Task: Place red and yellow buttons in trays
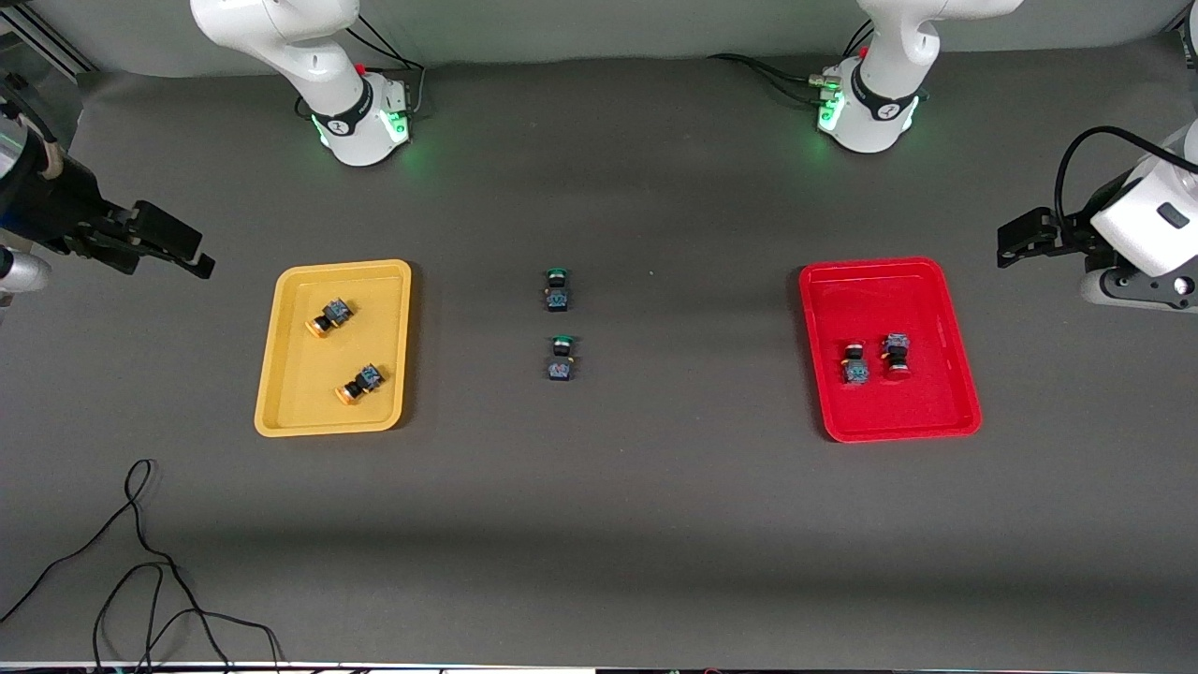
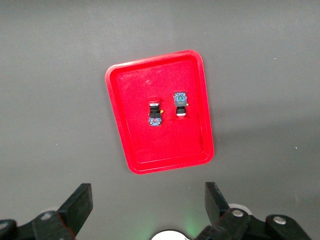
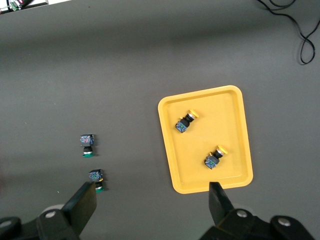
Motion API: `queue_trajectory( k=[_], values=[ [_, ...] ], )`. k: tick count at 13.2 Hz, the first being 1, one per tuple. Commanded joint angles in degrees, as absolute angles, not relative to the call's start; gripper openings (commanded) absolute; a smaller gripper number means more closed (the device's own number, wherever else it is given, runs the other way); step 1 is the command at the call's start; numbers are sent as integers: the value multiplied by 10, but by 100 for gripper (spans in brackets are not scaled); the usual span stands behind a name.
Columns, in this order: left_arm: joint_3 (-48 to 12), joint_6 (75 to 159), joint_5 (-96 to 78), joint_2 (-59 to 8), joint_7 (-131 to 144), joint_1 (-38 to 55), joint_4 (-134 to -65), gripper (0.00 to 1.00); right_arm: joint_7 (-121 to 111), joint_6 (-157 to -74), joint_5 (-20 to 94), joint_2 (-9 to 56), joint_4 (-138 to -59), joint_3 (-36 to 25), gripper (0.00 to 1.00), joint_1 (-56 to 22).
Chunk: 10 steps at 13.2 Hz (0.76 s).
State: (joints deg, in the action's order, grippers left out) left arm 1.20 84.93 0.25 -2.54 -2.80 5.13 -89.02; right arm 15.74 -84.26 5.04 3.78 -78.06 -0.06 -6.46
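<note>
Currently, both yellow-capped buttons lie in the yellow tray; both red-capped buttons lie in the red tray. The left pincer and right pincer, fingers apart and empty, wait above opposite worktop ends.

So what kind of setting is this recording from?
Most likely a robotics lab bench: two arm bases bolted to a dark cloth-covered table, loose cables trailing across it, and a yellow tray and red tray holding sorted buttons.
</note>
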Motion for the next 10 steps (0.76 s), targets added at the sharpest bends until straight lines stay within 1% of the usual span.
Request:
queue_trajectory(
  k=[1, 3, 6, 8, 10],
  values=[
    [11, 846, -3, -18, -18, 54, -892, 100, 141, -839, 27, 28, -789, 23, 100, -49],
    [11, 845, -2, -18, -19, 54, -892, 100, 135, -840, 2, 32, -794, 24, 100, -50],
    [11, 843, -2, -18, -19, 54, -896, 100, 134, -868, -3, 47, -815, 25, 100, -51],
    [11, 843, -2, -18, -19, 54, -896, 100, 134, -882, -4, 40, -835, 25, 100, -53],
    [11, 843, -2, -18, -19, 54, -896, 100, 132, -882, -7, 41, -833, 25, 100, -50]
  ],
)
